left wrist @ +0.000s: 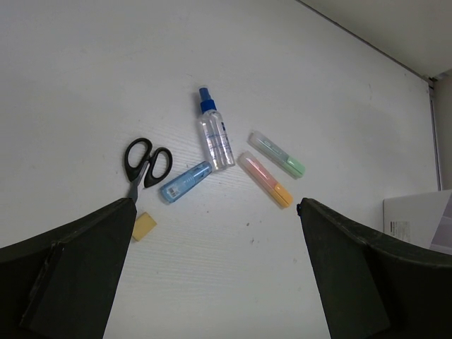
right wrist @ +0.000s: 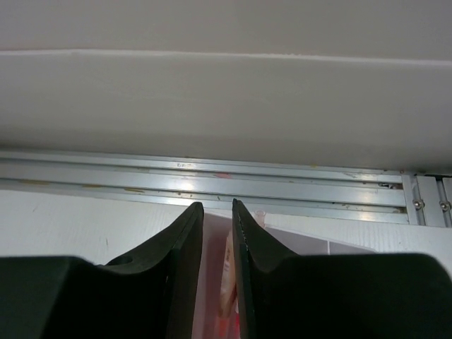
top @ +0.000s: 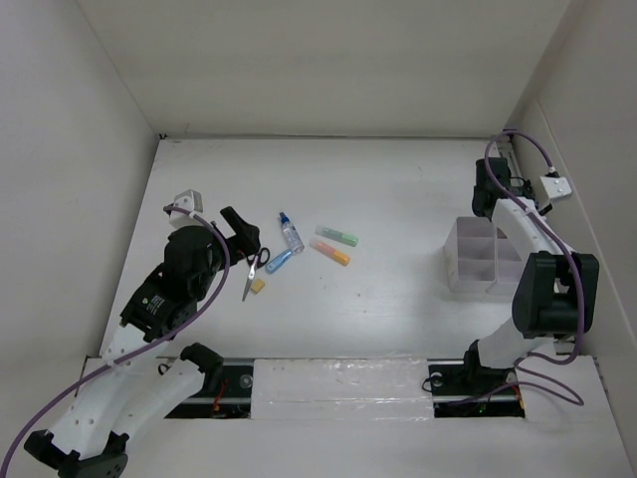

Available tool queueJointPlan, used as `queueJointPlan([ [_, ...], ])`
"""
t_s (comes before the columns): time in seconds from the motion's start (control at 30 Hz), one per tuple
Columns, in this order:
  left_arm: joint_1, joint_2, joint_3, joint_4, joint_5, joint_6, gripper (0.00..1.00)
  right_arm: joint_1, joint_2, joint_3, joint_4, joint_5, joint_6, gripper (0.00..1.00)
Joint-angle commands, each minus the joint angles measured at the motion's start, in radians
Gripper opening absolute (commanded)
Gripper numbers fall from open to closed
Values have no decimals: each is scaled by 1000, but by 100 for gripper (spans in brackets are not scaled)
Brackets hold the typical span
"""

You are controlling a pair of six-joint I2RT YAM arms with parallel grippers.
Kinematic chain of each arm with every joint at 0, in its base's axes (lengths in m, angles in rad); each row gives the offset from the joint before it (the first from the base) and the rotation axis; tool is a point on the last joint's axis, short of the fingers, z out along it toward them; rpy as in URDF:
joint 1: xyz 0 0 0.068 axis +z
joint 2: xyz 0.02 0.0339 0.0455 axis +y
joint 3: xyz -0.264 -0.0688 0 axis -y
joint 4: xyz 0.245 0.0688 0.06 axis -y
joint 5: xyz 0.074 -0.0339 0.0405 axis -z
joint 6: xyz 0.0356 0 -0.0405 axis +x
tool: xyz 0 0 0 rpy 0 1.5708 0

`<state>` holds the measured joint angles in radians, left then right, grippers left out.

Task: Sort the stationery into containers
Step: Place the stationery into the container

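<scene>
Just ahead of the left pincer [left wrist: 215, 203], whose fingers are spread wide and hold nothing, the loose stationery lies on the white table [top: 398, 179]. By its left finger sit the yellow eraser [left wrist: 144, 227] and, touching-close beyond it, the black-handled scissors [left wrist: 145, 164]. Further out between the fingers lie the blue marker [left wrist: 185, 182] and the blue-capped bottle [left wrist: 215, 134], their ends nearly meeting. Toward its right finger the orange marker [left wrist: 265, 179] and green marker [left wrist: 277, 155] lie side by side. Well off to its right stands the translucent organiser [top: 478, 261]. The right pincer [right wrist: 217, 205] hangs over that organiser, fingers drawn close with a slim gap; whether it pinches anything cannot be told.
</scene>
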<state>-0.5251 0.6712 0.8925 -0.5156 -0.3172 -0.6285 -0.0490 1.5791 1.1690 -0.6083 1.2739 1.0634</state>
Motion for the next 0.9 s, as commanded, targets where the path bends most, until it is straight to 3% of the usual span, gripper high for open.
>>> queueJointPlan([
  [0.0, 4, -7, 3, 31, 1, 15, 100, 11, -19, 24, 39, 22, -20, 30],
  [0.2, 4, -16, 3, 31, 1, 15, 100, 34, -85, -3, 90, -11, -103, 45],
  [0.27, 4, -16, 3, 31, 1, 15, 100, 78, -135, -51, 250, -91, -228, 53],
  [0.3, 4, -16, 3, 31, 1, 15, 100, 98, -192, -72, 324, -138, -378, 63],
  [0.33, 4, -16, 3, 31, 1, 15, 100, 141, -218, -89, 429, -247, -438, 71],
  [0.37, 4, -16, 3, 31, 1, 15, 100, 158, -243, -101, 465, -330, -501, 85],
  [0.4, 4, -4, 3, 31, 1, 15, 100, 173, -269, -101, 478, -406, -555, 92],
  [0.47, 4, 21, 3, 31, 1, 15, 100, 239, -269, -54, 469, -595, -618, 92],
  [0.67, 4, 63, 3, 31, 1, 15, 100, 486, -194, 64, 363, -706, -733, 93],
  [0.77, 4, 64, 13, 31, -22, 6, 100, 607, -92, 126, 321, -1022, -785, 91],
  [0.87, 4, 64, 13, 22, -31, 6, 100, 665, 28, 150, 347, -1197, -801, 88],
])
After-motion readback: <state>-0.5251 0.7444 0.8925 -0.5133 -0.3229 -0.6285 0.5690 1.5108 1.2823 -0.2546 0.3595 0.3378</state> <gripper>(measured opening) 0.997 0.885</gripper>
